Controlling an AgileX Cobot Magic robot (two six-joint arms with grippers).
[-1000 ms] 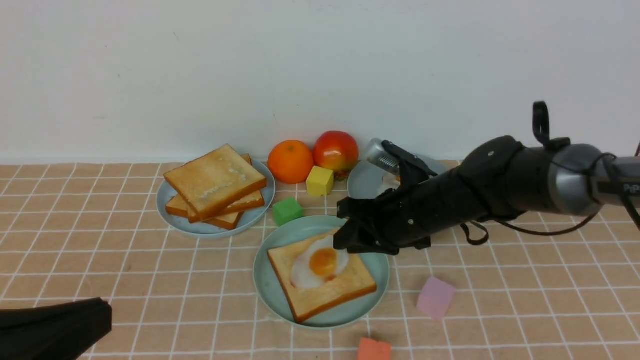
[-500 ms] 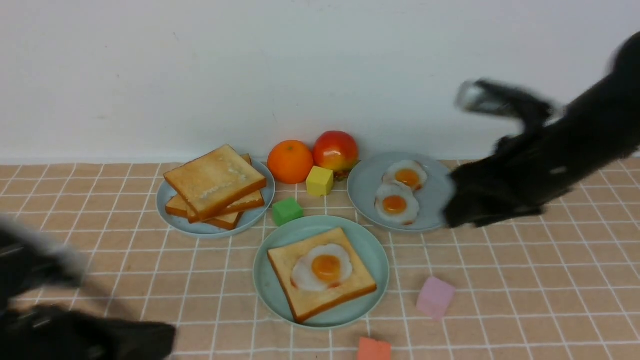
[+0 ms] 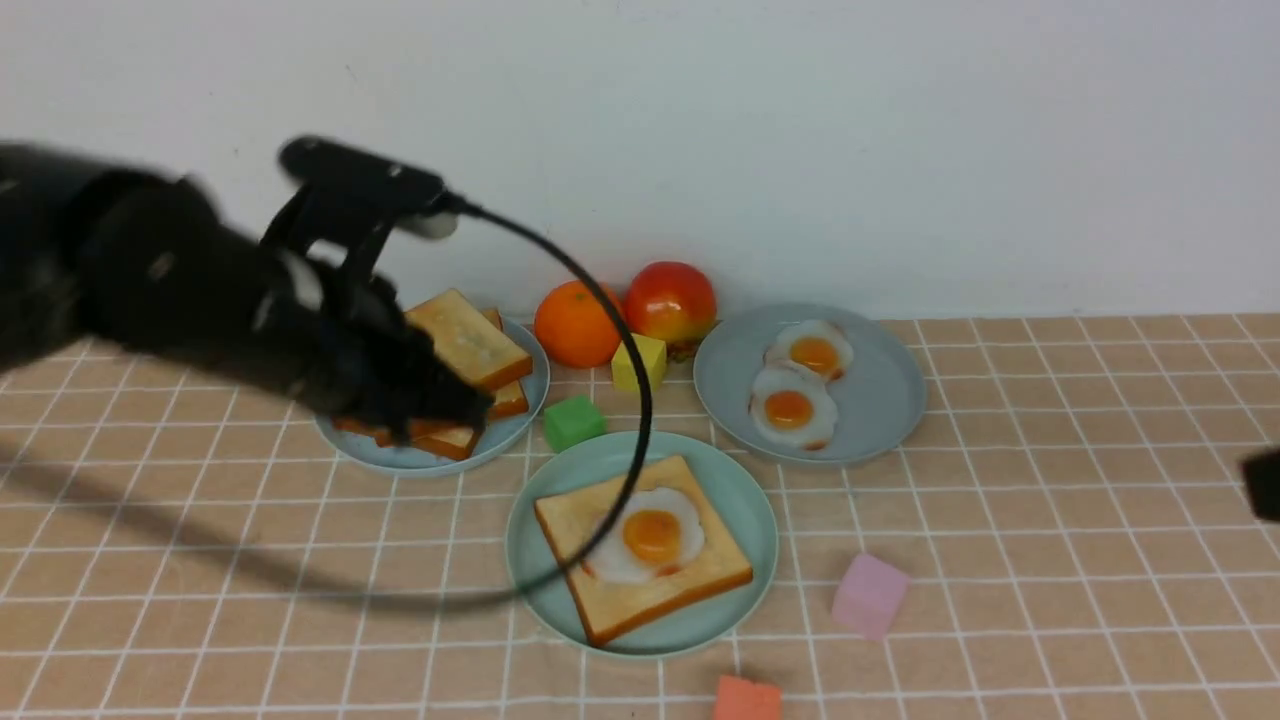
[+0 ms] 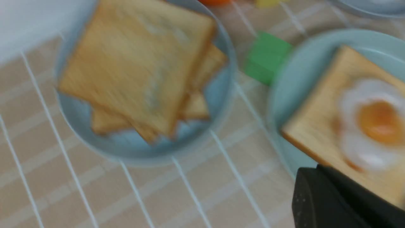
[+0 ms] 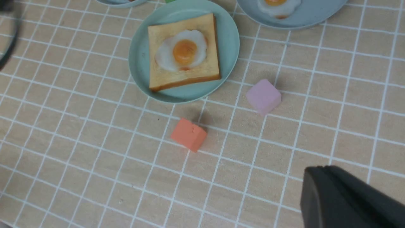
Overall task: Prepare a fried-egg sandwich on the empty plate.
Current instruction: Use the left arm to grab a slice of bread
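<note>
The mint-green empty plate (image 3: 525, 520) now carries one toast slice (image 3: 690, 590) with a fried egg (image 3: 650, 535) on top; the right wrist view shows the plate (image 5: 139, 63), toast (image 5: 183, 79) and egg (image 5: 182, 50) too. More toast slices (image 3: 470, 345) are stacked on a grey-blue plate (image 3: 520, 425) at the back left. My left gripper (image 3: 455, 408) is motion-blurred in front of that stack, shut and holding nothing (image 4: 316, 171). Whether it touches the stack I cannot tell. My right gripper (image 3: 1262, 485) sits at the right edge, shut and holding nothing (image 5: 319, 171).
A second grey-blue plate (image 3: 880, 400) holds two more fried eggs. An orange (image 3: 578, 322), an apple (image 3: 670, 300), a yellow cube (image 3: 638, 362) and a green cube (image 3: 574, 421) lie between the plates. A pink cube (image 3: 870, 595) and an orange cube (image 3: 748, 698) are near the front. The left arm's cable (image 3: 640, 400) loops over the mint plate.
The right gripper left the egg on the toast, pulled away to the right edge and shut. The left arm swung up from the lower left to the toast stack.
</note>
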